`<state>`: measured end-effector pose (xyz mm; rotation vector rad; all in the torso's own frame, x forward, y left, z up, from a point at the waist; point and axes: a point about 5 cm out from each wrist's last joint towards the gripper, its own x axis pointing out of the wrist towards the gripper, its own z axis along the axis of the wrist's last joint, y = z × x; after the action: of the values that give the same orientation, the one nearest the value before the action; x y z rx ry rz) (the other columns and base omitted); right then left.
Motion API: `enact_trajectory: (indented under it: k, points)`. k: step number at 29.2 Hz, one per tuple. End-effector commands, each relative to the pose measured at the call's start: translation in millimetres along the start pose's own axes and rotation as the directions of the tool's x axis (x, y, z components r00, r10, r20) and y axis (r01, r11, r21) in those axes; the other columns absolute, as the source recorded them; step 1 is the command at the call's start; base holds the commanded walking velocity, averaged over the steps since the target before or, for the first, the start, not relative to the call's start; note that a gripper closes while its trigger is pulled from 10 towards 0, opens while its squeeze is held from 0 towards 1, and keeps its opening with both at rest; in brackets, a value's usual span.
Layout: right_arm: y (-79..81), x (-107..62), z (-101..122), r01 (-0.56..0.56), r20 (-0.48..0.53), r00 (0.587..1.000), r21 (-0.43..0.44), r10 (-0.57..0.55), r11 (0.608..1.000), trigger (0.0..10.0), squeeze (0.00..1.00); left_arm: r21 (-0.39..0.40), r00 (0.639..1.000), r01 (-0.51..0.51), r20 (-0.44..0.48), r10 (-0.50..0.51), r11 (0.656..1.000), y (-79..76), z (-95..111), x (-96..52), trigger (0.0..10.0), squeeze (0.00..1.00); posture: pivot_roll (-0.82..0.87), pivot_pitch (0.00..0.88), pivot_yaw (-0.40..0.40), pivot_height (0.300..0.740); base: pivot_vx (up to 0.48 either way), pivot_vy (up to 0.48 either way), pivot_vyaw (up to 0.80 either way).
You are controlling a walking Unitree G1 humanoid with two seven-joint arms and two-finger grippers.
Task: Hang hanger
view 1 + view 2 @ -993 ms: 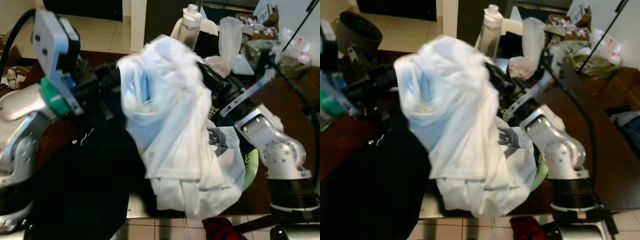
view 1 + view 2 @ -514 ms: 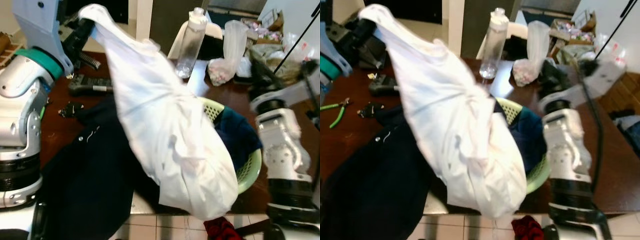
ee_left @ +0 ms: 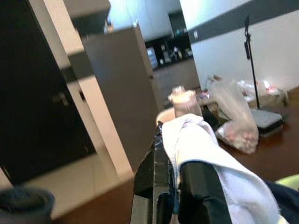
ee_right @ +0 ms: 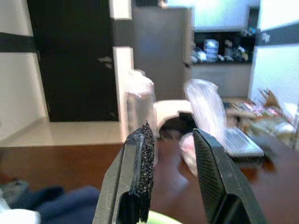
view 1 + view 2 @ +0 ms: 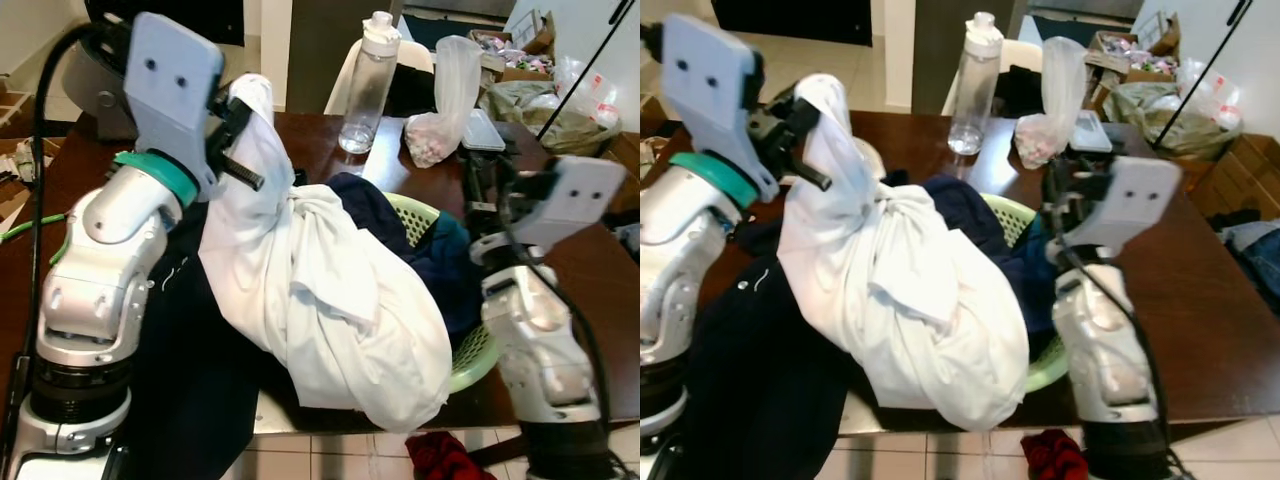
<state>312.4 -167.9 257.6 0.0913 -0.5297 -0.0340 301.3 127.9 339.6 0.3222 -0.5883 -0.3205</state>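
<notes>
Head views: my left gripper (image 5: 240, 110) is clamped on a white garment (image 5: 330, 300), lifted above the green laundry basket (image 5: 470, 350) on the wooden table (image 5: 1200, 300). I can make out no hanger.

Left wrist view: white cloth is pinched between my fingers (image 3: 198, 186).

Right wrist view: my right gripper (image 4: 173, 168) stands apart, holding nothing.

Judgement: hanging not yet begun.
</notes>
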Motion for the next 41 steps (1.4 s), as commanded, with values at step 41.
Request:
enact_trajectory:
  k: [41]
  points:
    - [-34.2,17.3,31,0.203,0.144,0.972,-0.127,-0.184,0.971,10.0,0.0,-0.142,0.893,0.171,0.44,-0.092,0.975,-6.4,81,36.3,10.0,0.0,0.07,0.038,0.021,0.74,0.0,0.0,-0.44]
